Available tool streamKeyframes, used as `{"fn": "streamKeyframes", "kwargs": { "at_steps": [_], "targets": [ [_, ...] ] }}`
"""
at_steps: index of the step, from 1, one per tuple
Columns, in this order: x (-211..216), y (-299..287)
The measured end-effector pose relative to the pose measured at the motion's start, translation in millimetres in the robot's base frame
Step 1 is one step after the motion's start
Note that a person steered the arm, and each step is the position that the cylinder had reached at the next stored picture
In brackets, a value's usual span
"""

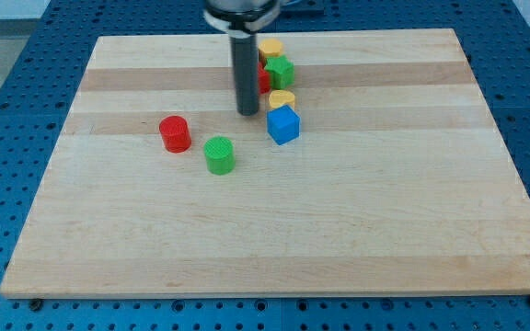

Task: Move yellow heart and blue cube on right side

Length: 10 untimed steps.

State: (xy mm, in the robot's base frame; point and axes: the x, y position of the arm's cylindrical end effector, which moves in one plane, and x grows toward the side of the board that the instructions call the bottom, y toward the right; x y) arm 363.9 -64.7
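Observation:
The blue cube sits on the wooden board a little above the middle. The yellow heart touches the cube's top side. My tip rests on the board just left of the heart and cube, a small gap away from both. The rod rises from it to the view's top and hides part of the blocks behind it.
A green block, a red block partly hidden by the rod, and a yellow block cluster above the heart. A red cylinder and a green cylinder stand left of my tip.

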Motion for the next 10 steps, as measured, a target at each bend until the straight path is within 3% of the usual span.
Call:
{"fn": "streamKeyframes", "kwargs": {
  "at_steps": [1, 2, 5, 7, 8, 10],
  "targets": [
    [9.8, -51.9],
    [35.6, -45.8],
    [37.5, 87.4],
    [37.2, -19.2],
    [12.7, -35.7],
    [-9.5, 63.8]
  ]
}}
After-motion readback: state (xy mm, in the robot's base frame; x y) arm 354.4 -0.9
